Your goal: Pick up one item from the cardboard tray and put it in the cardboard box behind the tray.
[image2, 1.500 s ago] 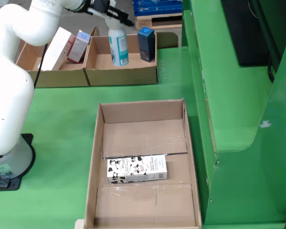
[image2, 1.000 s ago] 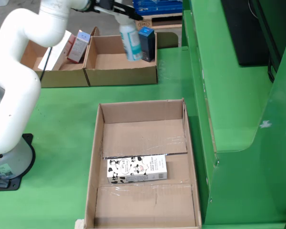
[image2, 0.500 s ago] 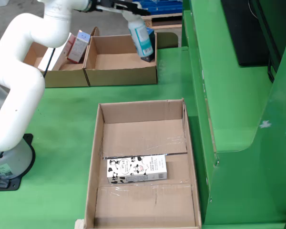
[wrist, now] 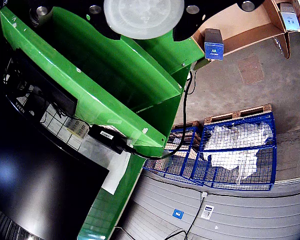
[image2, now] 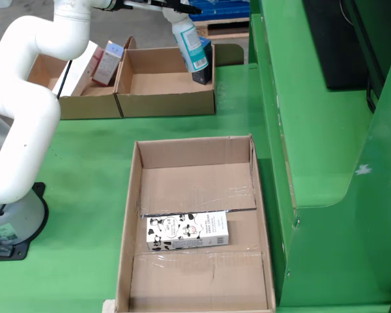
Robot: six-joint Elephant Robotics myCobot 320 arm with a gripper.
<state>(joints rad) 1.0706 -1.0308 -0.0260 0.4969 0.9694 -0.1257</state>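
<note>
In the fixed view from the side, my gripper point(image2: 174, 8) is shut on a white bottle with a teal label point(image2: 190, 40). The bottle hangs tilted over the right part of the rear cardboard box point(image2: 164, 103). A dark blue carton point(image2: 202, 70) stands in that box just under the bottle. The front cardboard tray point(image2: 135, 195) holds one cow-print milk carton point(image2: 188, 232) lying flat. In the view that rides on the gripper, the bottle's round white end point(wrist: 143, 17) fills the top between black gripper parts. The blue carton point(wrist: 213, 44) and box floor point(wrist: 240, 27) lie beyond it.
A second cardboard box point(image2: 72, 104) stands left of the rear one and holds a pink-and-white pack point(image2: 107, 62). A raised green ledge point(image2: 300, 111) runs along the right of the table. Blue wire cages point(wrist: 237, 155) stand on the floor beyond.
</note>
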